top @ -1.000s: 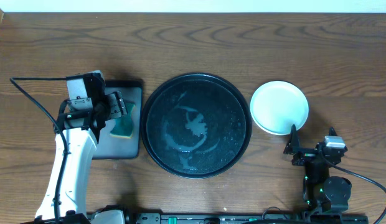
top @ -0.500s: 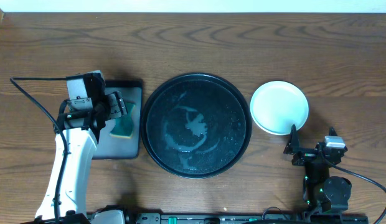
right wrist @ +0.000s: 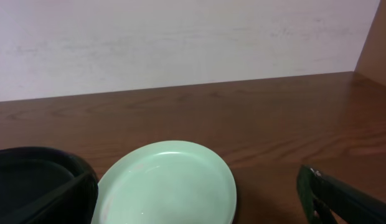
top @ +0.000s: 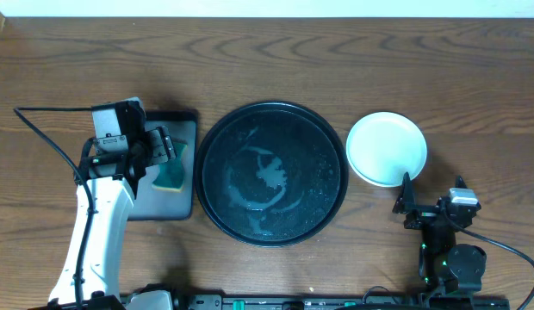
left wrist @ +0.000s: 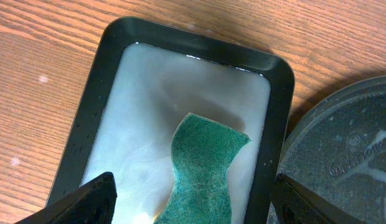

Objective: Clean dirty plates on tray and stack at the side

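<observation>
The plates [top: 387,148] sit just right of the wet round tray [top: 201,169]. The left gripper [top: 166,153] hangs spread over a green sponge [left wrist: 202,168] in a small rectangular tray [left wrist: 92,118]. The right gripper [top: 431,200], also spread, is near the plates.

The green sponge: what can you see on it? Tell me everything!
The sponge has a dark green, rough scouring top with wavy, pinched-in sides, and a hint of yellow foam shows under one edge. It lies flat in the small rectangular black tray, in cloudy whitish water, toward the side nearest the big round tray. Only the small tray and its water touch it; nothing grips it.
</observation>
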Tool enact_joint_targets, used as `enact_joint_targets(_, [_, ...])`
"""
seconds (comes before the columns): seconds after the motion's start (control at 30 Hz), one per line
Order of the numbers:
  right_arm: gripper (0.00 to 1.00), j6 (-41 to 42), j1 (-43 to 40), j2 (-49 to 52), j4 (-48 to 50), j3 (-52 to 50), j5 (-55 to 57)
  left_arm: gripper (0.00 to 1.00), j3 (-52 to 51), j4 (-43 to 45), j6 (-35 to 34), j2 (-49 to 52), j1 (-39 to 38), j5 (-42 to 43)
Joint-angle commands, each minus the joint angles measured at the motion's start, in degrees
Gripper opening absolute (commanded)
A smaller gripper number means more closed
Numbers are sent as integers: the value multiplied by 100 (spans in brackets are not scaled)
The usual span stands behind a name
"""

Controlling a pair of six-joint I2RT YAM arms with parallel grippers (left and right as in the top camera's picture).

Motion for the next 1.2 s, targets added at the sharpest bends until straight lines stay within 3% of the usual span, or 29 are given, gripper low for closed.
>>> enact_joint_targets(0.0, [99,94,50,-37,-17,-9,81,80,92,-11,-33,-4,-7,-50])
enact_joint_targets(1.17, [99,94,50,-37,-17,-7,81,80,79,-11,-33,-476,-7,-52])
